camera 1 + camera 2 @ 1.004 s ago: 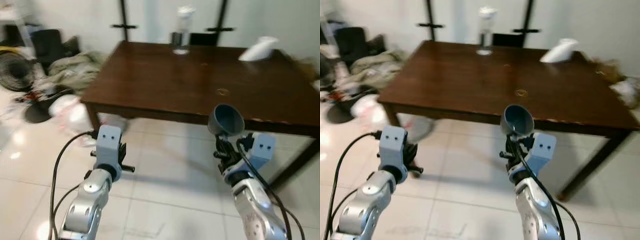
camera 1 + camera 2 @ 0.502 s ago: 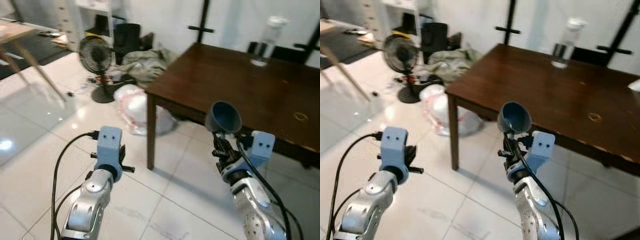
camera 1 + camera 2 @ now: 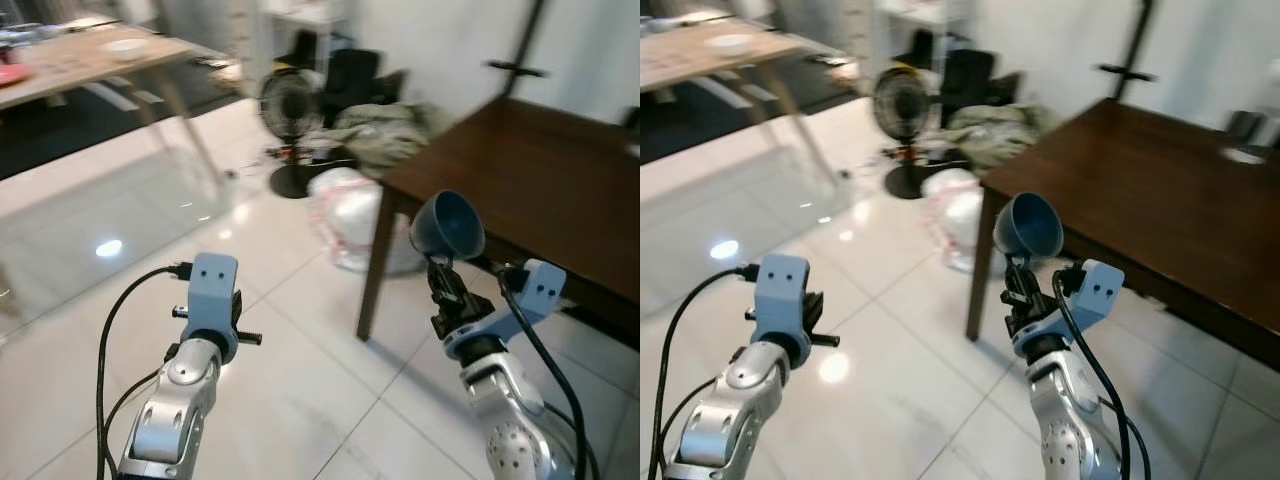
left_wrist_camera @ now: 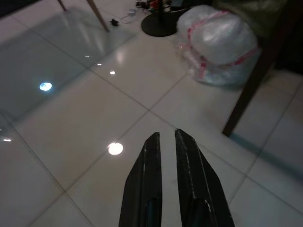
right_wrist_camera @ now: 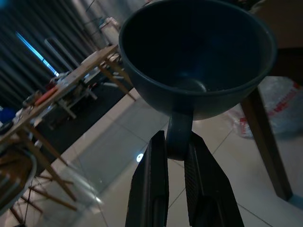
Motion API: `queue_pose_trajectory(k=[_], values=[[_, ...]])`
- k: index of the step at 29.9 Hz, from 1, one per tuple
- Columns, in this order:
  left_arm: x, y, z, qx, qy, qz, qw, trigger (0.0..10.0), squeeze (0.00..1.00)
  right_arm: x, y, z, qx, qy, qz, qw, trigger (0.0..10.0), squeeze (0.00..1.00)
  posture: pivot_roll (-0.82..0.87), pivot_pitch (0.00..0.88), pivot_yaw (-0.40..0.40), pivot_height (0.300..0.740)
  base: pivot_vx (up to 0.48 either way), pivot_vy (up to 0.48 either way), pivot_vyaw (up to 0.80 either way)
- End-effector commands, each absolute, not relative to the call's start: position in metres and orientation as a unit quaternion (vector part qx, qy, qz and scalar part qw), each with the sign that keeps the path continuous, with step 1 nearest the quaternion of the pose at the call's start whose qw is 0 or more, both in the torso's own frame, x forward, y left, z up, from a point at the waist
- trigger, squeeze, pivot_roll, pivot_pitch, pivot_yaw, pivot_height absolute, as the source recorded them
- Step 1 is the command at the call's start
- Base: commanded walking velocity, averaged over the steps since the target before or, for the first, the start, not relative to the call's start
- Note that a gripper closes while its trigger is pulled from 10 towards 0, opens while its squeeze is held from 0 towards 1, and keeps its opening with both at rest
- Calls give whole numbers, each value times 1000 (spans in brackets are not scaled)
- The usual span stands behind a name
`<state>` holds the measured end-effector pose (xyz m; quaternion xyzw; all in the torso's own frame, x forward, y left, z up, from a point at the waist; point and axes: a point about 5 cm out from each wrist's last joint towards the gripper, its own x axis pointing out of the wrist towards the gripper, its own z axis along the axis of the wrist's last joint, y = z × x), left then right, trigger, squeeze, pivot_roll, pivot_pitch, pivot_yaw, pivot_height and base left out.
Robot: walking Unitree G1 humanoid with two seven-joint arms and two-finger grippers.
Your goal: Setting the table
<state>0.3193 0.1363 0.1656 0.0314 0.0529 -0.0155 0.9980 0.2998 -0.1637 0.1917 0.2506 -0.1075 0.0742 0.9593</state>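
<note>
A dark blue-grey cup (image 3: 447, 224) is held up in front of me, mouth tilted toward the camera. My right gripper (image 5: 176, 137) is shut on its handle, and the bowl of the cup (image 5: 199, 56) stands above the fingers. The cup hangs over the tiled floor, just off the near corner of the dark brown table (image 3: 540, 190). My left gripper (image 4: 165, 136) is shut with nothing in it, low over the white tiles. A light wooden table (image 3: 90, 70) with a few items on it stands at the far left.
A floor fan (image 3: 290, 105), a white plastic bag (image 3: 350, 215) and a heap of clothes (image 3: 390, 125) lie by the dark table's left side. Glossy white tiles (image 3: 150, 230) stretch between the two tables.
The whole view has swung left: the dark table slid to the right edge and the light wooden table came into sight. The cup stays in my right gripper.
</note>
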Motion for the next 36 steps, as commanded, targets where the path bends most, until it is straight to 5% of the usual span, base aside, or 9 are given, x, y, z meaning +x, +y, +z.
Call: queue_pose_trajectory(k=[1, 30, 36], values=[[319, 140, 157, 37, 74, -5, 997, 10000, 0, 299, -162, 192, 258, -108, 79, 957, 10000, 0, 54, 91, 58, 740, 0, 0, 794], [324, 160, 160, 43, 65, 82, 994, 10000, 0, 300, -160, 193, 262, -105, 96, 955, 10000, 0, 60, 80, 44, 740, 0, 0, 794], [327, 165, 160, 47, 60, 104, 992, 10000, 0, 299, -154, 192, 224, -101, 111, 963, 10000, 0, 52, 71, 41, 740, 461, 0, 0]])
